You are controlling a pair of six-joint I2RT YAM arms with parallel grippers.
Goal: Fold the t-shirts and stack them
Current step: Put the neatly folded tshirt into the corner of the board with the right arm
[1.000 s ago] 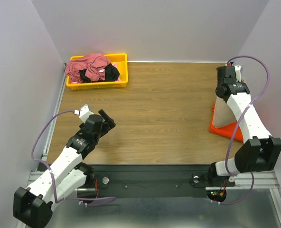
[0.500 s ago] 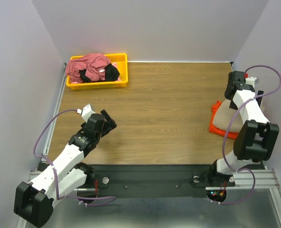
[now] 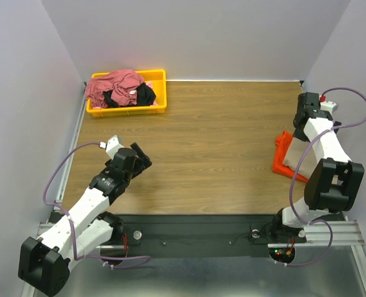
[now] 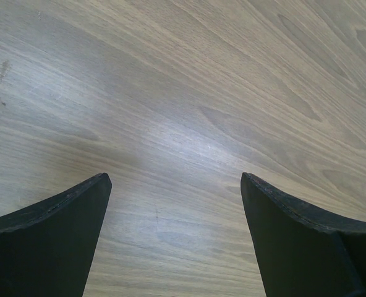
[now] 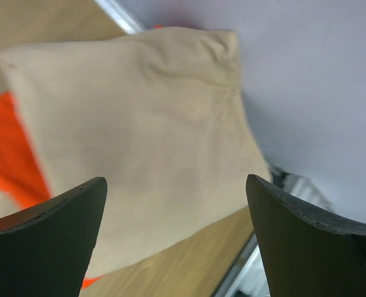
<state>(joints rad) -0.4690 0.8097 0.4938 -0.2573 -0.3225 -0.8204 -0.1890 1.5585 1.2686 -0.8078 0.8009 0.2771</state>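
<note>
A folded tan t-shirt (image 3: 292, 154) lies on a bright orange-red t-shirt (image 3: 280, 163) at the table's right edge. My right gripper (image 3: 305, 112) hangs just behind and above them, open, with nothing between its fingers. In the right wrist view the tan t-shirt (image 5: 146, 117) fills the space past the open right gripper (image 5: 175, 179), and the orange-red t-shirt (image 5: 10, 148) shows at the left. A dusty rose t-shirt (image 3: 114, 84) and a black t-shirt (image 3: 144, 94) are bunched in the bin. My left gripper (image 3: 141, 158) is open over bare wood, as the left wrist view shows (image 4: 175, 176).
The yellow plastic bin (image 3: 128, 110) stands at the back left corner. Grey walls close the table on the left, back and right, and the right wall (image 5: 319, 74) is close to the shirt stack. A metal rail (image 3: 201, 232) runs along the near edge.
My right gripper opened and let go of the tan t-shirt, which dropped from hanging upright to lying on the orange-red one. The right arm came down and turned its gripper. The left arm barely moved.
</note>
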